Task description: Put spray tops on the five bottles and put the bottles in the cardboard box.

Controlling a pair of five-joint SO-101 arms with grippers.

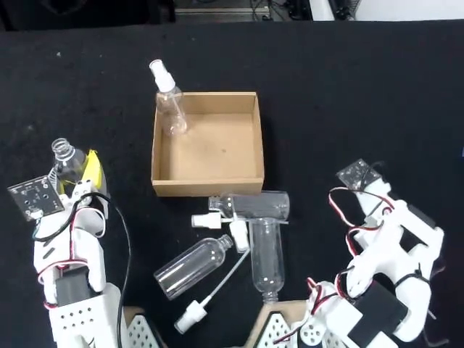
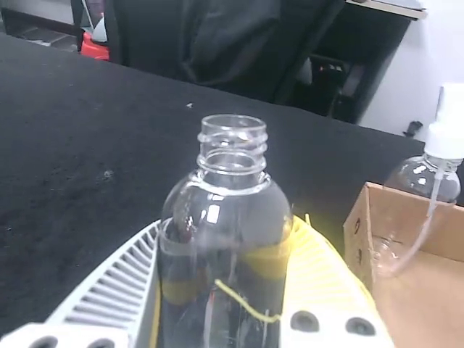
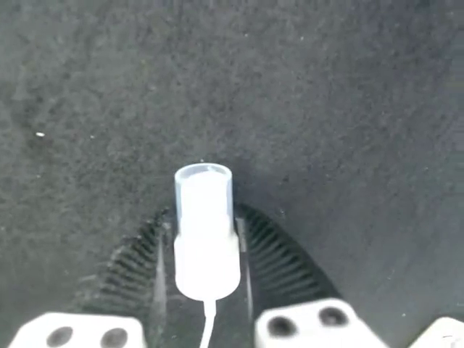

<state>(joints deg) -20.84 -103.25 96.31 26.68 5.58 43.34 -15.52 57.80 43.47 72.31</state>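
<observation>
High view shows the left pincer point(image 1: 76, 177) clamped on an uncapped clear bottle point(image 1: 67, 161) left of the cardboard box point(image 1: 206, 185); the right pincer point(image 3: 206, 250) is shut by a white spray top point(image 3: 205, 217) on the table point(image 3: 341, 94).

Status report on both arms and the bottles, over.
Left gripper: jaws shut on uncapped bottle, upright. Right gripper: jaws shut by spray top. One capped bottle in cardboard box. Three bottles lying loose before it.
</observation>
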